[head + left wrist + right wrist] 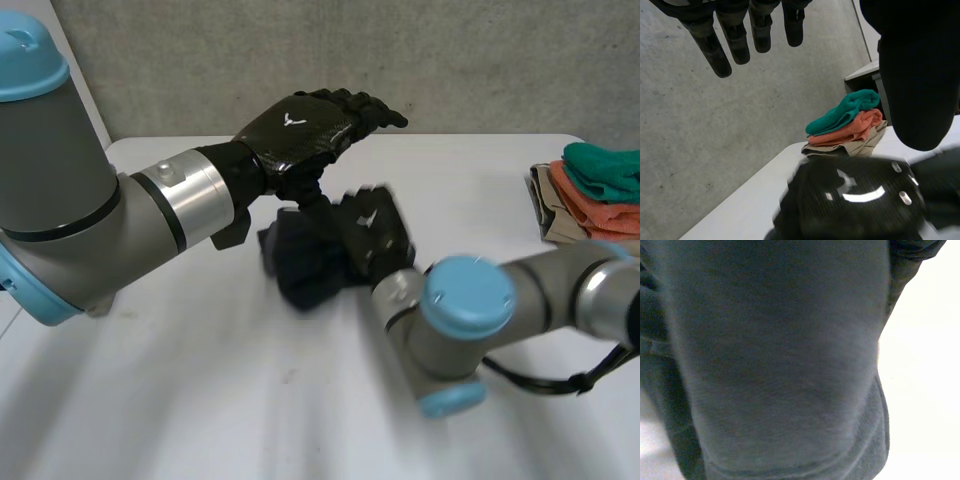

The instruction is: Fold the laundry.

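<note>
A dark bundled cloth (305, 262) hangs above the middle of the white table (200, 400). My right hand (375, 235) is gripping it. In the right wrist view the dark cloth (780, 365) sits close up under the palm. My left hand (300, 125) hovers above the bundle with its fingers (722, 45) straight and nothing in them. Under the left palm I see the back of the right hand (855, 200).
A stack of folded laundry (595, 195), teal on orange on beige, sits at the table's far right edge. The same stack (845, 125) lies beyond the right hand in the left wrist view. A grey wall stands behind the table.
</note>
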Tool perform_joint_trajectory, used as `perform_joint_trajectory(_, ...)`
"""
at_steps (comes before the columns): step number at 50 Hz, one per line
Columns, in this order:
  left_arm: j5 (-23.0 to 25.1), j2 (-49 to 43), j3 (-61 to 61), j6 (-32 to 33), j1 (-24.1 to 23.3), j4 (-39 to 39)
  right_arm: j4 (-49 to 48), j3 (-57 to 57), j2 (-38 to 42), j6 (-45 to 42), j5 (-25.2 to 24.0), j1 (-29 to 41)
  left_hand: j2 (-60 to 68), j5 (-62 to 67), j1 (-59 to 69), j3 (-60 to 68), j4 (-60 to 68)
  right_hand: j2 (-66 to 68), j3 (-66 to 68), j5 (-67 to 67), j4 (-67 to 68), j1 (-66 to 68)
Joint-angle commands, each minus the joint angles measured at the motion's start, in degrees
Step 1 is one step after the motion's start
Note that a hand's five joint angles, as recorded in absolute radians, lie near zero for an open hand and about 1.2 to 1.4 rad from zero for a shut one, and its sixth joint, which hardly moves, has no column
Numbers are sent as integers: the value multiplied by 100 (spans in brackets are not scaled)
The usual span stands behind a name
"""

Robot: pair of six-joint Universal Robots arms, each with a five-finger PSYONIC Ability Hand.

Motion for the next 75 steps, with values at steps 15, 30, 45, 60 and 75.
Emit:
perform_joint_trajectory(15,-255,417,134,-13,16,94,-251,-1109,-1532,1247,-1092,-3582,-9,-108,89,-51,9,1389,1361,1932,1243,2231)
perform_joint_trajectory(30,-264,364,-33,-4,-72,94,-1332,-1479,427,2892,-3974,-6097,24,-74,122,-17,42,1389,1361,1932,1243,2231)
perform_joint_trajectory(45,-264,364,-157,-4,-134,103,-1263,-1013,728,3007,-5260,-6811,25,-74,122,-17,42,662,634,1206,516,1504)
perform_joint_trajectory(60,-255,539,-148,-21,-388,103,969,-530,-1468,2638,-3961,-7268,41,-57,139,0,59,-5611,-5639,-5068,-5757,-4769)
perform_joint_trajectory(75,-290,1128,-122,-21,-477,199,2535,-794,-3472,827,-1832,-6049,41,-57,139,0,59,-5611,-5639,-5068,-5757,-4769)
